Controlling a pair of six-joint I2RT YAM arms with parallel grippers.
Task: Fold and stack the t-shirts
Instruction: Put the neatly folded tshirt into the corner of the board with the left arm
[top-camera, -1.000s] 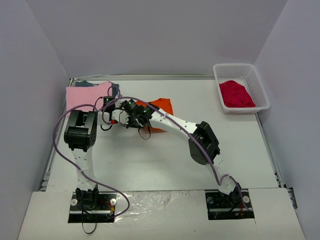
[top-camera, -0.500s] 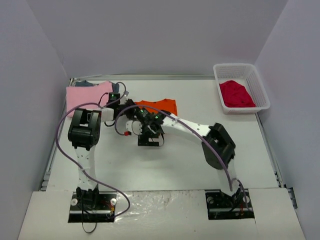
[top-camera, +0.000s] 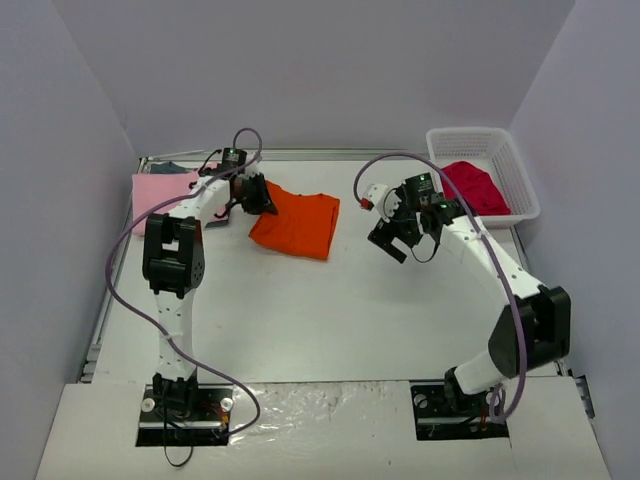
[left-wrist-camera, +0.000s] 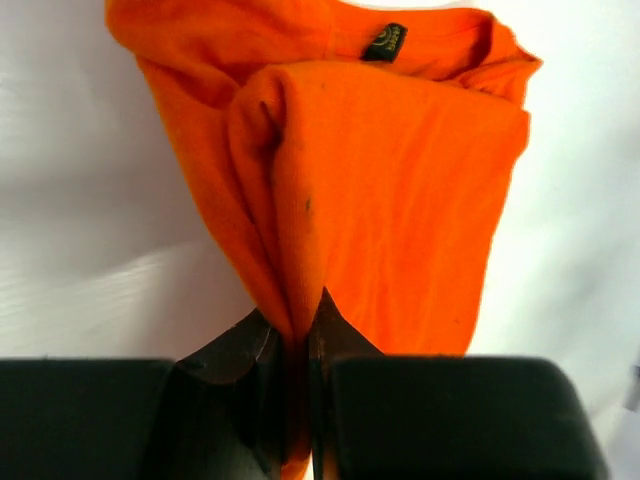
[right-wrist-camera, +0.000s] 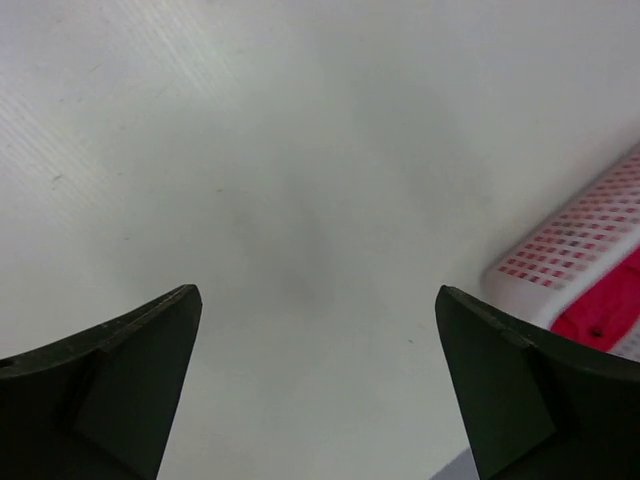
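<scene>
Top external view: we see the left gripper (top-camera: 256, 196) just left of the middle of the table (top-camera: 330, 320), jaws pinched tight on a fold of the orange t-shirt (top-camera: 300, 225), which lies partly folded just beside the pink t-shirt (top-camera: 165, 190). From the left wrist, we find the cloth bunched between the fingers, its collar label at the far end. We see the right gripper (top-camera: 392, 243) hanging with jaws spread wide, holding nothing, near the white basket (top-camera: 465, 131) where the crimson t-shirt (top-camera: 475, 188) sits.
</scene>
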